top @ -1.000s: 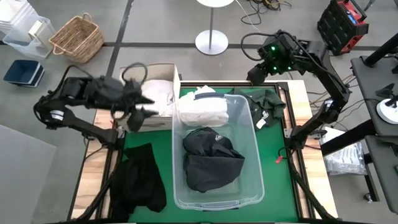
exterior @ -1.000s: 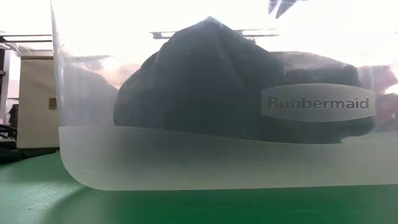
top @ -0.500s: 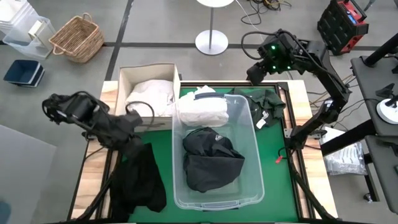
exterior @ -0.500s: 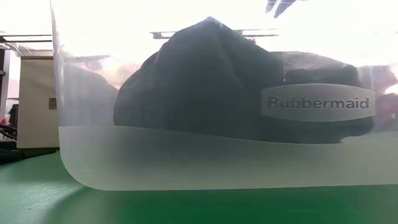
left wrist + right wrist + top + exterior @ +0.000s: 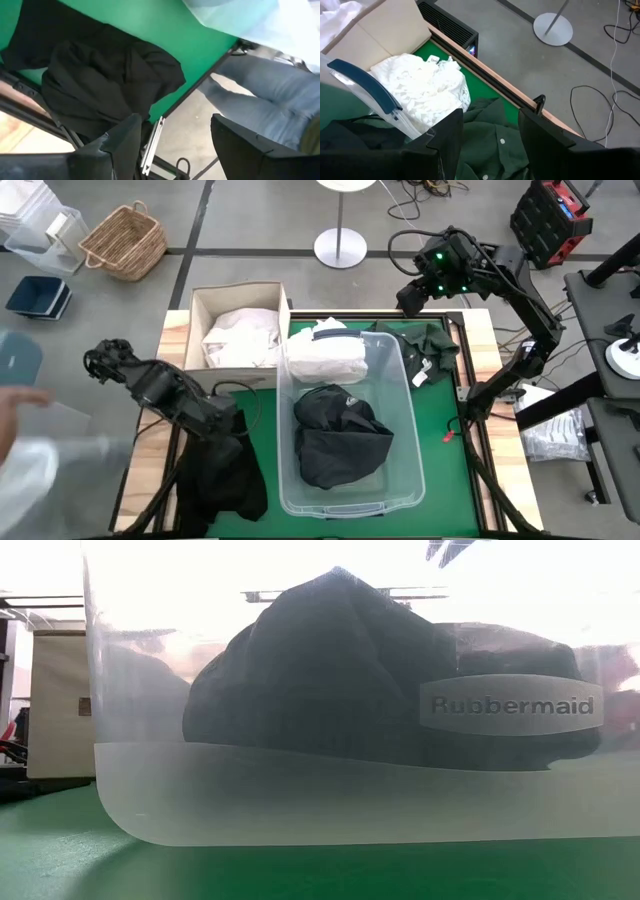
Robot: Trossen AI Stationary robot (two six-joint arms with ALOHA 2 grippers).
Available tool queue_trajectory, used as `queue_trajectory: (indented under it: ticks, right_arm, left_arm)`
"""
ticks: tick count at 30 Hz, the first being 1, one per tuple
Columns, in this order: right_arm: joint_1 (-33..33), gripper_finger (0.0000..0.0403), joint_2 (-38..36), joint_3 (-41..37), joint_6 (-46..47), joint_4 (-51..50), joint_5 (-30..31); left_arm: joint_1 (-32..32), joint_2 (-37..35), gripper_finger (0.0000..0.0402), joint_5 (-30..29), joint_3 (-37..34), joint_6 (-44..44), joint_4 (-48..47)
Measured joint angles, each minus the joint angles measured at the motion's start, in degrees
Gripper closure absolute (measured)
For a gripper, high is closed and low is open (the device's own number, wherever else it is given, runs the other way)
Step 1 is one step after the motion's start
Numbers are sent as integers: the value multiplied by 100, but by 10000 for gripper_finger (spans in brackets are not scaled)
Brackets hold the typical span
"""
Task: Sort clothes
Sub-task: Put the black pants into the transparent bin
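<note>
A black garment [image 5: 225, 475] lies crumpled on the green mat at the near left; it also shows in the left wrist view [image 5: 100, 80]. My left gripper [image 5: 228, 423] [image 5: 175, 142] hovers open well above its far end. A second black garment [image 5: 335, 440] [image 5: 330, 670] lies in the clear tub [image 5: 405, 395]. A white garment [image 5: 325, 355] [image 5: 420, 80] lies on the mat behind the tub's far rim. Another white garment [image 5: 240, 335] lies in the cardboard box [image 5: 215, 295]. A dark green garment [image 5: 430, 345] [image 5: 490, 135] lies on the mat at the far right. My right gripper [image 5: 410, 298] [image 5: 492, 132] hangs open above it.
A person stands at the table's left: a blurred hand and light sleeve [image 5: 20, 420], and legs in jeans [image 5: 260, 90]. The tub [image 5: 340, 790] fills the middle of the mat. Off the table are a wicker basket [image 5: 125, 240] and a stand base [image 5: 340, 248].
My left gripper has swung from above the cardboard box toward the table's near edge and down, and now stands over the black garment at the near left. A person's hand has come into the high view at the left.
</note>
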Motion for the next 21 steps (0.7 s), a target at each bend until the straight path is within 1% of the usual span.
queue_trajectory:
  ticks: [5, 7, 9, 13, 21]
  right_arm:
    - [0, 220, 1, 0, 0, 2, -1]
    - [0, 220, 2, 0, 0, 2, -1]
    - [0, 220, 2, 0, 0, 0, -1]
    - [0, 220, 2, 0, -44, 0, -1]
    - [0, 220, 2, -1, -40, -22, -5]
  left_arm:
    - [2, 280, 188, 21, -183, -395, 10]
    - [2, 313, 188, 185, -427, -676, 9]
    - [-18, 320, 188, 342, -784, -880, 2]
    - [-24, 272, 188, 551, -1592, -992, 1]
    - [-24, 27, 188, 522, -2956, -1154, 48]
